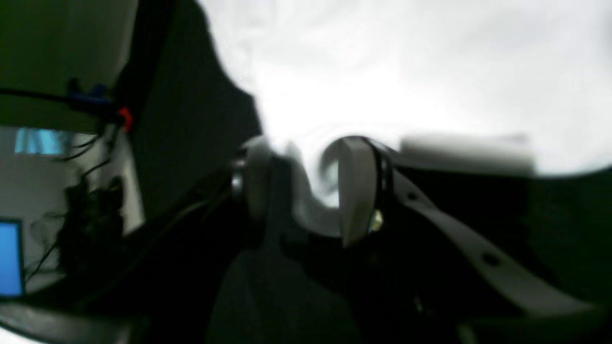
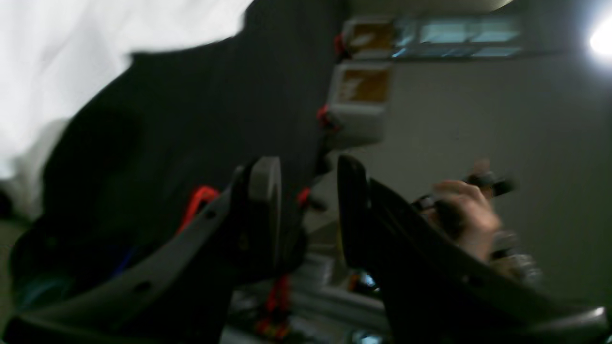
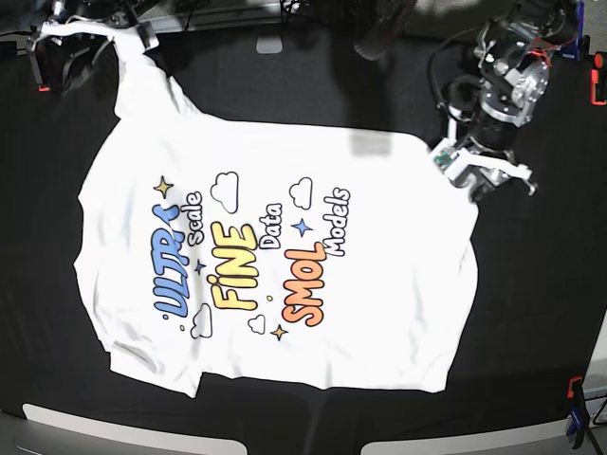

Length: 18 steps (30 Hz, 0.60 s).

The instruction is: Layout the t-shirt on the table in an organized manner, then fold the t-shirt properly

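The white t-shirt (image 3: 275,256) lies print up, spread over the black table (image 3: 531,313). One upper corner is pulled toward the far left, where my right gripper (image 3: 85,38) hovers by that stretched corner. In the right wrist view the right gripper (image 2: 308,210) stands open with nothing between its fingers; the t-shirt (image 2: 71,52) and the table (image 2: 215,95) lie beyond it. My left gripper (image 3: 469,172) sits at the t-shirt's far right corner. In the blurred left wrist view the left gripper (image 1: 306,191) is part open around a curl of the t-shirt (image 1: 406,71) above the table (image 1: 191,119).
A red clamp sits at the table's right edge, and another clamp (image 3: 574,393) sits near the front right corner. A person's hand (image 2: 461,215) holding a device shows beyond the table. A blue screen (image 1: 9,258) glows off the table's side.
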Each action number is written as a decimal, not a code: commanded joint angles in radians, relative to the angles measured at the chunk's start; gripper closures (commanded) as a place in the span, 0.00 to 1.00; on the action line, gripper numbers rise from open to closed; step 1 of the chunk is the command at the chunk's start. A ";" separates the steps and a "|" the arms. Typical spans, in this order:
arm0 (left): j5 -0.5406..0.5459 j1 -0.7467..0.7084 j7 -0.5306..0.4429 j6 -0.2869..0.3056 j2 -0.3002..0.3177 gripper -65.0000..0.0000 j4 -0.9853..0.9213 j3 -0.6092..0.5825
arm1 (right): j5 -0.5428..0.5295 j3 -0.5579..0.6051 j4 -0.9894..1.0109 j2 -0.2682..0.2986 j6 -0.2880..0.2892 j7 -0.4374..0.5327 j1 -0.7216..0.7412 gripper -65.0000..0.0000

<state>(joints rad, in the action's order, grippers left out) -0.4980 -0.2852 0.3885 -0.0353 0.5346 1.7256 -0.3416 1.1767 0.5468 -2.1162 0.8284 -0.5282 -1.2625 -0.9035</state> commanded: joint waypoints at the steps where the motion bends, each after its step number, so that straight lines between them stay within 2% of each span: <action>1: -0.006 0.008 -0.022 0.003 0.011 0.67 0.015 0.006 | -0.009 0.001 -0.016 0.011 -0.010 0.010 -0.008 0.70; 4: -0.007 0.012 -0.023 0.006 0.015 0.67 0.014 0.006 | -0.078 0.027 -0.016 0.011 -0.010 0.052 -0.008 0.70; 7: -0.003 0.040 -0.027 0.006 0.014 0.67 0.001 0.006 | -0.077 0.067 -0.016 0.011 -0.008 0.066 -0.008 0.70; 10: 0.048 0.091 -0.040 0.007 0.014 0.67 -0.061 0.006 | -0.076 0.108 -0.016 0.010 -0.006 0.069 -0.008 0.70; 13: 0.061 0.150 -0.068 0.010 0.006 0.67 -0.131 0.006 | -0.039 0.144 -0.016 0.011 -0.006 0.066 -0.008 0.70; 18: 0.066 0.235 -0.039 0.010 -0.020 0.67 -0.140 0.006 | -0.025 0.174 -0.016 0.003 -0.006 0.064 -0.008 0.70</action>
<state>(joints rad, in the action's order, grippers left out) -0.4232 -0.0597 0.3656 -0.0109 0.5030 1.5688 -0.3420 1.1252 0.7204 -2.1162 0.8230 -0.5274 -1.1984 -0.9009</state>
